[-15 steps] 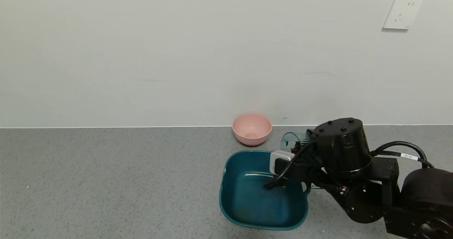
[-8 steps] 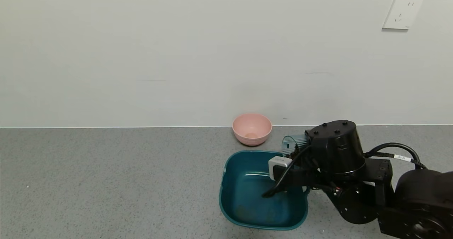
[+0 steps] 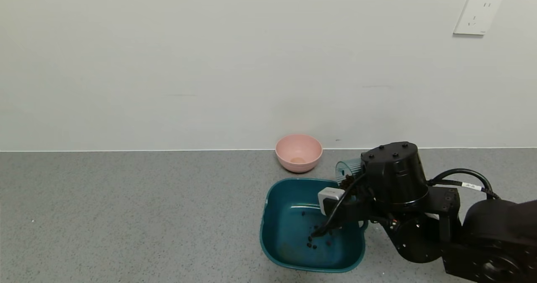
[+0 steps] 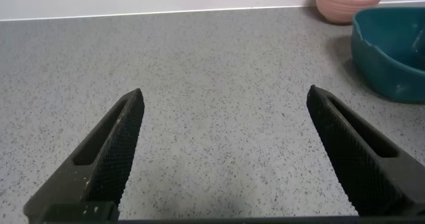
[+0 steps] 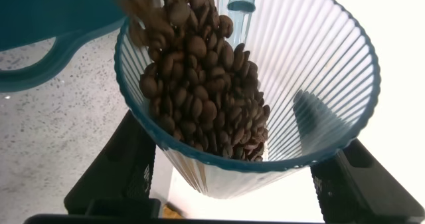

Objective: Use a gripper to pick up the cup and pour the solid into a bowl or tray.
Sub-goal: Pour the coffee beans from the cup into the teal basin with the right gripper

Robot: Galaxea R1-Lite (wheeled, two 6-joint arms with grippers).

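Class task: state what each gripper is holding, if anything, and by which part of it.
The right gripper holds the cup by its ribbed side wall, tipped over the teal basin. The left gripper is open and holds nothing.

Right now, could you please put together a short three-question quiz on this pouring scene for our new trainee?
1. True or false: the cup stands upright on the counter.
2. Where have the fallen beans landed? A) pink bowl B) teal basin C) counter
3. Fill in: the left gripper, away from the basin, has its jaws ____.

Key: 1 false, the right gripper holds it tilted; 2 B; 3 open.
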